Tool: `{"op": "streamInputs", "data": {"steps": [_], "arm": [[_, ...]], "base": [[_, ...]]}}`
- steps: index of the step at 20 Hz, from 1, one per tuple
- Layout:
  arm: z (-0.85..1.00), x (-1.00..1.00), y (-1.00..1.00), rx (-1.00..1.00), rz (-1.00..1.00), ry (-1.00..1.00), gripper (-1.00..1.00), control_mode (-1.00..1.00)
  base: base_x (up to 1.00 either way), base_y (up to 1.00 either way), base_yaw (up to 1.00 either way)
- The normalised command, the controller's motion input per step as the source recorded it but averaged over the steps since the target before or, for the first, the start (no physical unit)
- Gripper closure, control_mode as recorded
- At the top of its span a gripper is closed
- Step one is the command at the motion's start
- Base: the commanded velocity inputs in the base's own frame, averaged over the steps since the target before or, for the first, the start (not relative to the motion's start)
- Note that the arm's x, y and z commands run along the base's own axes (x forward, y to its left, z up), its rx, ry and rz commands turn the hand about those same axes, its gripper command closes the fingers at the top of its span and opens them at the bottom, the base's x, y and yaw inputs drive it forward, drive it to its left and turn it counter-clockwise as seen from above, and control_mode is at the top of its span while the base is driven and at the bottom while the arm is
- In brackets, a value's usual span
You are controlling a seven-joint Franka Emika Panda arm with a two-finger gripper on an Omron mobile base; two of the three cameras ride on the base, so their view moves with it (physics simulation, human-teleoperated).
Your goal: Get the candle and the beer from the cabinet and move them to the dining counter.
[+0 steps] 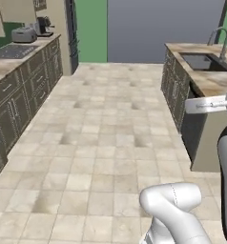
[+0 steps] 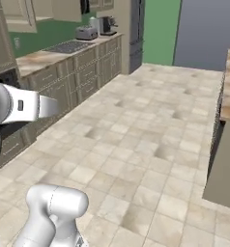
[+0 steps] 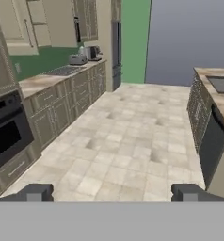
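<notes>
In the left base view the tiled floor [image 1: 106,128] runs up the middle as the landmark. To the right of it stands the dining counter [image 1: 211,82], its marbled top carrying a dark sink [image 1: 201,62] with a curved tap [image 1: 221,39] at the sink's far side. To the left of the floor runs the worktop [image 1: 5,66] with a black cooktop [image 1: 13,51], and beyond the cooktop a toaster [image 1: 24,34] and a coffee machine [image 1: 44,26]. The arm [image 1: 175,209] rises at the floor's near right edge.

In the right base view the same floor [image 2: 146,140] lies between the worktop [image 2: 44,57] on its left and a corner of the dining counter [image 2: 229,101] on its right. A wall cabinet [image 2: 20,14] hangs above the worktop, one door standing open. The arm [image 2: 51,212] stands at the floor's near left.

In the hand view the gripper [image 3: 111,193] hangs over the floor [image 3: 128,141] with its two tips spread wide and nothing between them. Left of the floor are a black oven [image 3: 5,136] and the cabinet [image 3: 52,21] above the worktop; right of it the dining counter [image 3: 217,89]. Candle and beer cannot be made out.
</notes>
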Motion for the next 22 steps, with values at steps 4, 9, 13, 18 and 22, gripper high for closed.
{"op": "streamInputs", "data": {"steps": [4, 9, 13, 18, 22], "arm": [[0.00, 0.00, 0.00, 0.00, 0.00, 0.00, -1.00, 1.00], [0.00, 0.00, 0.00, 0.00, 0.00, 0.00, -1.00, 1.00], [0.00, 0.00, 0.00, 0.00, 0.00, 0.00, -1.00, 1.00], [0.00, 0.00, 0.00, 0.00, 0.00, 0.00, -1.00, 1.00], [0.00, 0.00, 0.00, 0.00, 0.00, 0.00, -1.00, 1.00]], "base": [[0.99, 0.60, -0.52], [0.90, 0.53, -0.65], [1.00, 0.59, -0.42], [1.00, 0.63, -0.15], [1.00, 0.28, 0.02]]}}
